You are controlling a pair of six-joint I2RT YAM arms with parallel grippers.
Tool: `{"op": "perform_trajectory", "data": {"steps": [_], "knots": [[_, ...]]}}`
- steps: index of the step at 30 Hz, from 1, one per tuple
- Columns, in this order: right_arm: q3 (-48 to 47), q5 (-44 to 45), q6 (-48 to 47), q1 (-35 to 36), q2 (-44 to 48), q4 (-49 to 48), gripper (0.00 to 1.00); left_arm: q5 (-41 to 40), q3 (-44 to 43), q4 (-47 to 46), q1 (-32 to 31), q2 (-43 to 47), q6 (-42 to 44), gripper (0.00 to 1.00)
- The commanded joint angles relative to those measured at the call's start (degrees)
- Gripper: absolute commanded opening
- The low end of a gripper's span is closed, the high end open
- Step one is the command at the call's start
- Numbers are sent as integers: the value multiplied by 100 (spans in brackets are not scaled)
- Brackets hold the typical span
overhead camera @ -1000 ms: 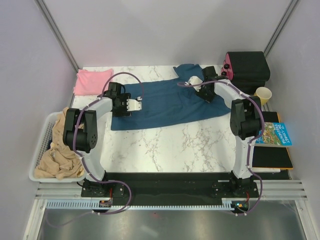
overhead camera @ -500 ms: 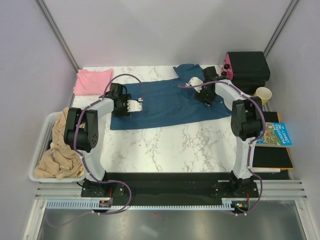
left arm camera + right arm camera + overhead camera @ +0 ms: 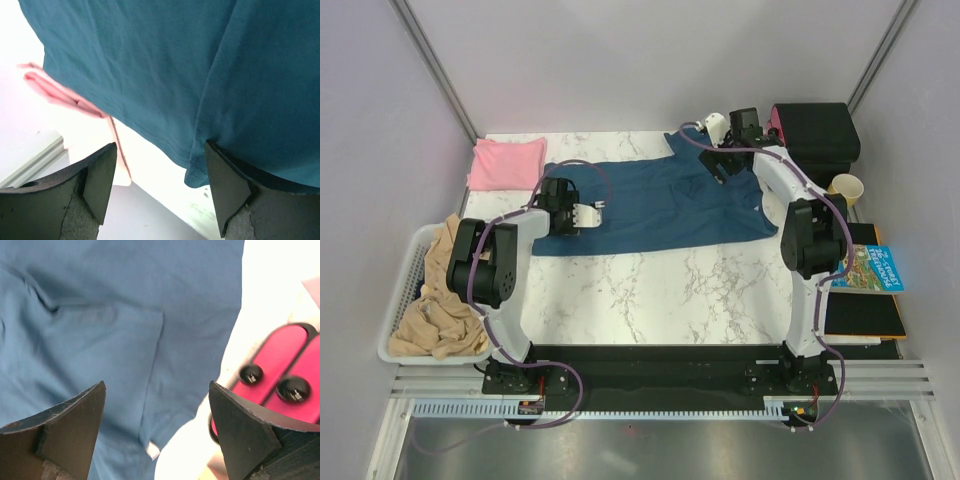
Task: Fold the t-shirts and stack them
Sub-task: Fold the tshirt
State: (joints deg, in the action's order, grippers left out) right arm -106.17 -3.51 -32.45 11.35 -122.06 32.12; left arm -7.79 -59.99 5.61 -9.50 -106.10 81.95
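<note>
- Left gripper [image 3: 588, 211] hovers low over the left end of the teal shirt [image 3: 660, 205], jaws wide apart, holding nothing.
- In the left wrist view, the shirt's hem runs across ahead of the fingers [image 3: 97, 185]. Its corner sits just beside one finger; I cannot tell whether they touch.
- Right gripper [image 3: 713, 127] is over the shirt's far end, near the table's far edge, jaws likewise wide apart and empty.
- In the right wrist view, a sleeve lies below the gap, and a pink-and-black box [image 3: 295, 360] stands just past the cloth's edge.
- The teal shirt lies spread across the far half of the tabletop, from left of centre toward the right edge.
- The pink shirt [image 3: 506, 162] lies folded in the far left corner, just beside the teal shirt's left end and well apart from the right gripper.
</note>
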Motion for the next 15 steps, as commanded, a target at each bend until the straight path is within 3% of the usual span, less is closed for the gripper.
{"op": "perform_trajectory", "data": {"steps": [1, 5, 12, 15], "knots": [[-334, -370, 757, 7, -450, -171, 91, -459, 488, 109, 62, -297, 198, 79], [-387, -387, 766, 25, -687, -215, 89, -741, 646, -209, 71, -411, 295, 79], [-746, -730, 924, 51, -1065, -224, 84, -548, 391, -156, 53, -262, -65, 80], [-992, -783, 1091, 51, -1250, -241, 75, -513, 409, -148, 36, -200, -48, 80]]}}
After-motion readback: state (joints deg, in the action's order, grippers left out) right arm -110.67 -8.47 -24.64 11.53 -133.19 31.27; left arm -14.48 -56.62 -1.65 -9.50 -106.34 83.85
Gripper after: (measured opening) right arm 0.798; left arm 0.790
